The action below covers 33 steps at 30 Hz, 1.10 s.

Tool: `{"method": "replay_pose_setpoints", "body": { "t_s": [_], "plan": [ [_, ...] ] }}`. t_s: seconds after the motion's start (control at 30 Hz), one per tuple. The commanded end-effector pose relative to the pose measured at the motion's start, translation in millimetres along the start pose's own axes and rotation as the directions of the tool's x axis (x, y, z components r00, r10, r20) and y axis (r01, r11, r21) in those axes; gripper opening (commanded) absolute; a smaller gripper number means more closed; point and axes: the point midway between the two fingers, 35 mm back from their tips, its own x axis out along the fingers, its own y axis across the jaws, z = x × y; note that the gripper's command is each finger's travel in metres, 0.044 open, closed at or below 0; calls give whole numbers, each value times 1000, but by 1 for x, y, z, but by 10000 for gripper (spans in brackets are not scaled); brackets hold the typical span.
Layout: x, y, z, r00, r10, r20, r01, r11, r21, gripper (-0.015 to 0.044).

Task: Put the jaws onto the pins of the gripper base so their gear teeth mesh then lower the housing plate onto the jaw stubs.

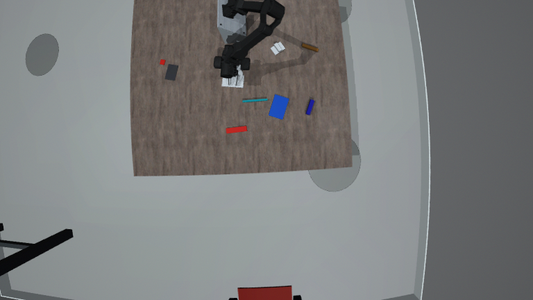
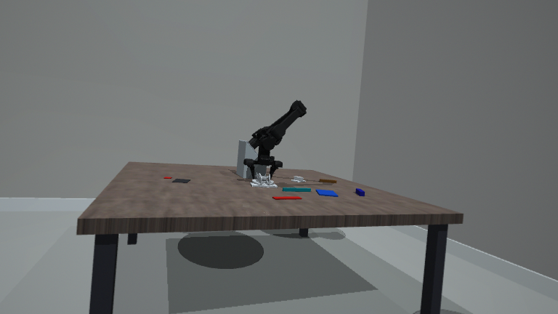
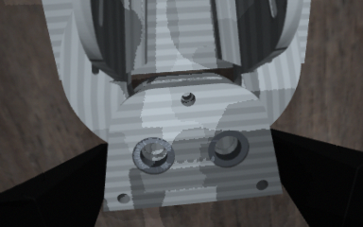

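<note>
My gripper (image 1: 234, 78) (image 2: 261, 177) (image 3: 187, 145) points down over the white gripper base (image 1: 226, 84) (image 2: 269, 186) (image 3: 79, 101). It is shut on the light grey housing plate (image 3: 189, 182), with one black finger at each side edge. The plate's two large ringed holes show pale shapes inside them, probably the jaw stubs. The two jaws (image 3: 113, 35) (image 3: 262, 30) extend past the plate's rounded edge at the top of the wrist view, side by side. The pins and gear teeth are hidden beneath the plate. Whether the plate touches the stubs or sits level I cannot tell.
A white part (image 1: 277, 48) (image 2: 298, 179) lies to the right. A teal bar (image 1: 255, 100), a blue plate (image 1: 278, 106), a red bar (image 1: 236, 129), a navy block (image 1: 309, 107) and a brown bar (image 1: 309, 47) lie around. A dark plate (image 1: 171, 72) and red cube (image 1: 162, 62) are left.
</note>
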Motion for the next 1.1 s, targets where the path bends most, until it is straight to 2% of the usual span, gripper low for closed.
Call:
{"method": "replay_pose_setpoints", "body": {
  "t_s": [0.0, 1.07],
  "plan": [
    [1, 0, 0, 1000, 4, 0, -4, 1000, 4, 351],
    [7, 0, 0, 1000, 5, 0, -5, 1000, 6, 351]
  ]
}}
